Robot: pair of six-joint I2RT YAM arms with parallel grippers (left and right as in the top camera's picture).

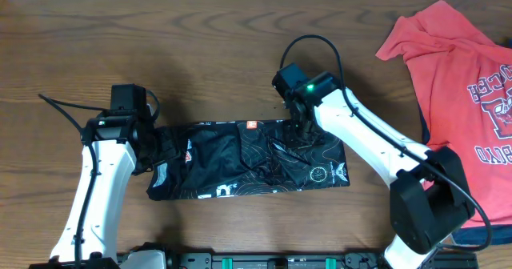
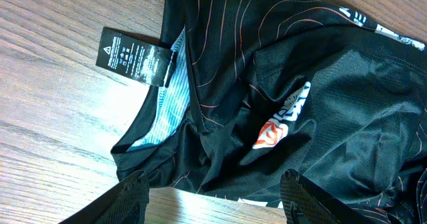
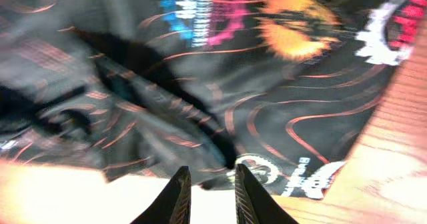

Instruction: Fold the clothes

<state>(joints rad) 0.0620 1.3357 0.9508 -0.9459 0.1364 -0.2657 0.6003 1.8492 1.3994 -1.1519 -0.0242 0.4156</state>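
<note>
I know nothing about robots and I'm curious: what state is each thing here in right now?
black shirt: partly folded into a wrinkled strip on the table.
red T-shirt: unfolded, lying rumpled, lettering up.
left arm: jaws wide apart, empty.
right arm: jaws barely apart, nothing between them.

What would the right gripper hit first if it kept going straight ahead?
Most likely the black shirt, whose crumpled edge lies just ahead of the right gripper; depth is unclear.

The left arm (image 1: 104,173) and right arm (image 1: 360,133), either side of the black shirt (image 1: 248,161): white links, black joints, looping black cables (image 1: 316,41), green lights (image 1: 308,87).
</note>
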